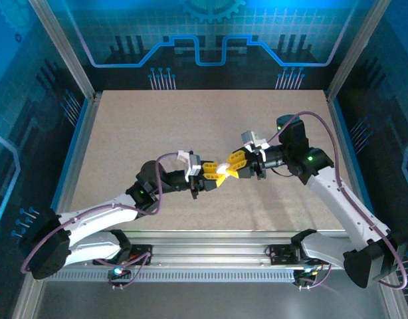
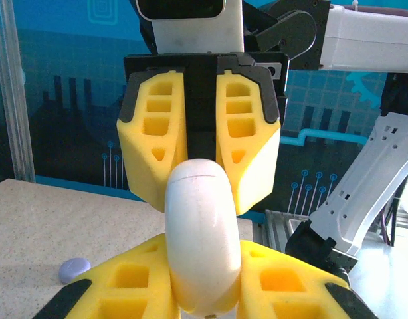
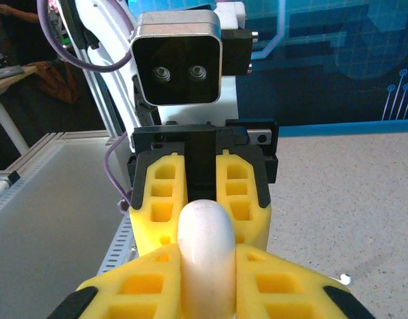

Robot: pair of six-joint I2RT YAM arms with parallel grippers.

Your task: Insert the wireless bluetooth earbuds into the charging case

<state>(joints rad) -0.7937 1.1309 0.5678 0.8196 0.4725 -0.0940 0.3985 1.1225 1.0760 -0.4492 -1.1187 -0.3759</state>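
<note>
Where the two arms meet above the middle of the worktop (image 1: 191, 119), the left gripper (image 1: 216, 178) and the right gripper (image 1: 237, 166) face each other tip to tip. Both are clenched on one smooth white charging case (image 1: 224, 170), lid closed, with a faint seam line across its rounded end. One pale purple thing shows in front of the speckled worktop, down and left of the left gripper's yellow fingers (image 2: 141, 259) in that wrist's view, clear of them and of the case.
</note>
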